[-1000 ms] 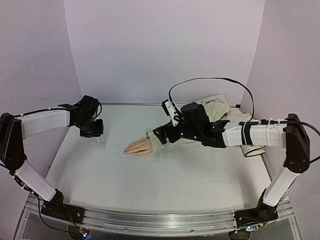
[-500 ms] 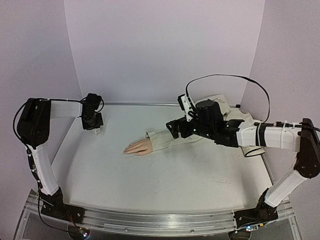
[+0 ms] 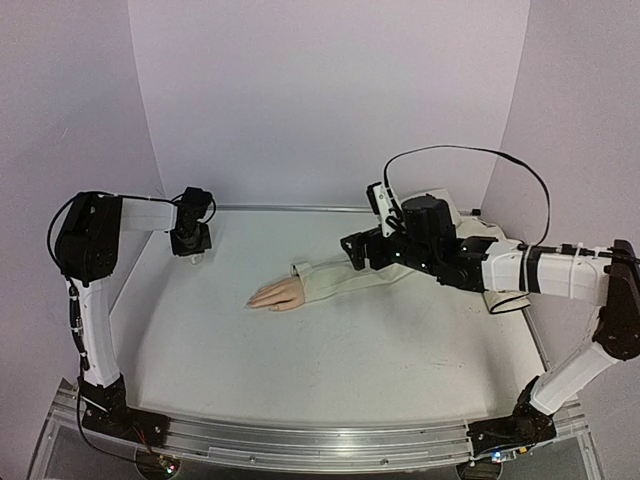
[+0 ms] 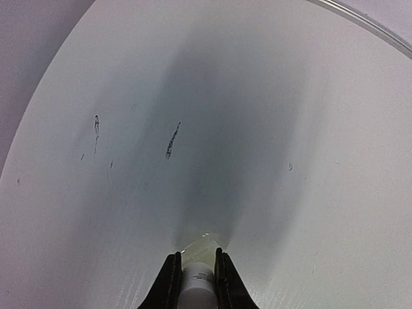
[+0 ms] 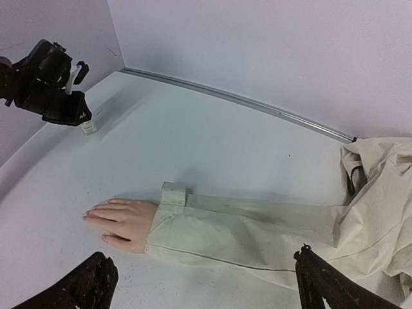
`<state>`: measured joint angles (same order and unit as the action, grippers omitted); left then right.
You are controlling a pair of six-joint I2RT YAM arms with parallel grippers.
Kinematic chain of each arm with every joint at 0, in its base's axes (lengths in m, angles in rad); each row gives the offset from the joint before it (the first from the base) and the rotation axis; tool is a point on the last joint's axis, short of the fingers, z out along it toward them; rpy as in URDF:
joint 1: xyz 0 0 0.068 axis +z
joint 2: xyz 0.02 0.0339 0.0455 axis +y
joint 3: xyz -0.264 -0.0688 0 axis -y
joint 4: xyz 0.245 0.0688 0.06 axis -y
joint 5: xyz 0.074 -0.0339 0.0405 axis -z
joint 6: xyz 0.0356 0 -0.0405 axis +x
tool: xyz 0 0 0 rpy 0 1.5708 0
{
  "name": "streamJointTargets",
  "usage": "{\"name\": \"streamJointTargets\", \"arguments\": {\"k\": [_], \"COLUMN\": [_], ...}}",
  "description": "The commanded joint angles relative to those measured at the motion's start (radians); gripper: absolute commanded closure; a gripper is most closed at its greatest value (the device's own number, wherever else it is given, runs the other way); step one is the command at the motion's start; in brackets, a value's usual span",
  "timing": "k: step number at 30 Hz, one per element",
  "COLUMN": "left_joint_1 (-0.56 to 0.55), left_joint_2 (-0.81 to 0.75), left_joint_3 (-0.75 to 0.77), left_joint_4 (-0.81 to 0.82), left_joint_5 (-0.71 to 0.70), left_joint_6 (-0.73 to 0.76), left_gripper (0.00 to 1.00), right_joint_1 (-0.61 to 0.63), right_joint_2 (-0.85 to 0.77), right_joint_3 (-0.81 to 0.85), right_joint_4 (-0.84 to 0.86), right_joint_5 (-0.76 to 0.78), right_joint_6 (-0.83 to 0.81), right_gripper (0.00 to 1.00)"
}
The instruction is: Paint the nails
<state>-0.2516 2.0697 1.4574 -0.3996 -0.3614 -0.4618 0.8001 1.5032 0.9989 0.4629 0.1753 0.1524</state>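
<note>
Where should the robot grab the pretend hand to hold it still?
Probably the wrist, just before the sleeve cuff, coming from above with the open right gripper. The hand lies flat, pointing left, so pinching across its narrow wrist leaves the nails free.

Left gripper (image 3: 196, 251) pinched tight, angled downward; right gripper (image 3: 352, 251) — reaching leftward — gapes wide.
</note>
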Motion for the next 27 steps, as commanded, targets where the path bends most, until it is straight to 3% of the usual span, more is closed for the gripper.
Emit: {"name": "streamJointTargets", "arguments": {"k": [1,5,14,19,23,27], "left_joint_1": [0.012,0.028,0.044,0.081,0.168,0.183], "left_joint_2": [-0.001,-0.007,-0.081,-0.22,-0.421,-0.592], "left_joint_3": [0.056,0.05,0.03,0.002,-0.139,-0.233], "left_joint_4": [0.007,0.003,-0.004,0.014,0.192,0.274], "left_joint_5": [-0.026,0.009,0.04,0.115,0.307,0.358], "left_joint_6": [0.022,0.014,0.038,0.064,0.102,0.224], "left_gripper": [0.83,0.77,0.44,0.24,0.14,0.06], "right_joint_1": [-0.013,-0.021,-0.105,-0.313,-0.534,-0.662], "right_joint_2": [-0.05,-0.053,-0.076,-0.126,-0.203,-0.279], "right_joint_3": [0.003,-0.003,-0.021,-0.075,-0.118,-0.116], "right_joint_4": [0.017,0.017,0.002,-0.04,-0.072,-0.112], "right_joint_5": [0.022,0.025,0.016,-0.051,-0.138,-0.09], "right_joint_6": [0.018,0.024,0.066,0.104,0.101,0.056], "right_gripper": [0.02,0.02,0.02,0.02,0.02,0.02]}}
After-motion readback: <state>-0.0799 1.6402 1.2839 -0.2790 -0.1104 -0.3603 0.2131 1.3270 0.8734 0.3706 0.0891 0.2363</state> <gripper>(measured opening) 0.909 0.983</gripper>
